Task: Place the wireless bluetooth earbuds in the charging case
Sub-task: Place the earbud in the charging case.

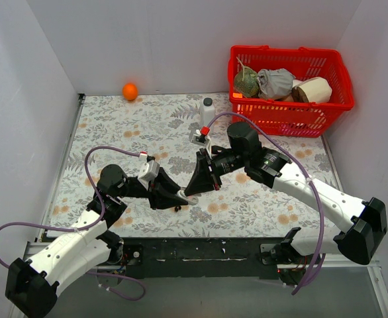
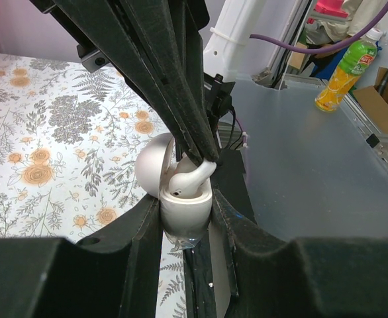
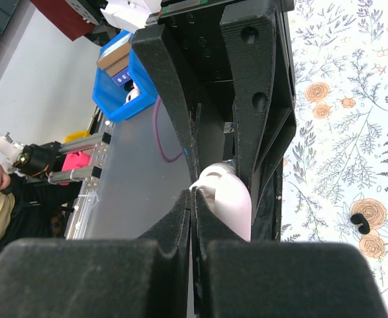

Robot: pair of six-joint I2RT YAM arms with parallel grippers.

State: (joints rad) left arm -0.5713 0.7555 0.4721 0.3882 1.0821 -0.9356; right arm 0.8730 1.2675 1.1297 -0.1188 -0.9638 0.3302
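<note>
My left gripper [image 2: 186,211] is shut on the white charging case [image 2: 184,209] and holds it upright with its lid [image 2: 153,162] open. My right gripper [image 3: 193,196] is shut on the stem of a whitish earbud [image 2: 193,180], whose head sits in the case's opening. In the right wrist view the case's lid [image 3: 230,202] shows just beyond my shut fingertips. In the top view both grippers meet above the near middle of the table, left [image 1: 179,197] and right [image 1: 193,188]. A small black earbud [image 3: 359,224] lies on the floral cloth beside them; it also shows in the top view [image 1: 178,209].
A red basket [image 1: 339,79] with a few items stands at the back right. A white bottle [image 1: 207,111] stands to the left of it, near the right arm's wrist. An orange [image 1: 130,91] lies at the back left.
</note>
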